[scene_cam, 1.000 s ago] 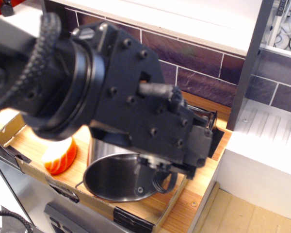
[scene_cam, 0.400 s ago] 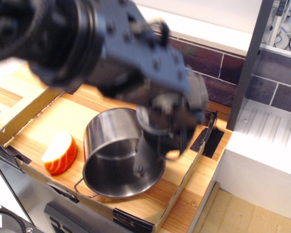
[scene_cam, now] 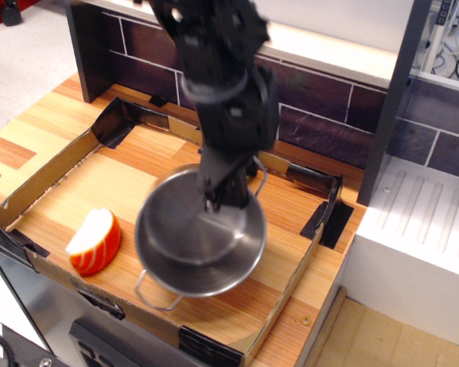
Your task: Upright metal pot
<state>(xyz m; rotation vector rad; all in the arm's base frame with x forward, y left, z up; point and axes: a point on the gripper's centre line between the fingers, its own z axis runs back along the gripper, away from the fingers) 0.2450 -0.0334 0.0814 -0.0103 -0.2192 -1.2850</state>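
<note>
Metal pot (scene_cam: pixel 201 243) blurred, mouth facing up, axis tilted toward the camera

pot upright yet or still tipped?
Still tipped toward the camera: the pot shows its full round opening and inner bottom. End effector reaches inside.

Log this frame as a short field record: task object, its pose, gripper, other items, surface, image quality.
task object: metal pot, shiny steel, wire loop handles at the rim
pot pose: mouth faces up toward the camera, inside bottom visible; blurred, still tipped
gripper: gripper reaches down at the pot's far rim; jaw state not readable
other items: orange and white slice-shaped toy, left of the pot, apart from it
surface: wooden counter inside a low cardboard tray, dark tile wall behind
image quality: motion blur on arm and pot
</note>
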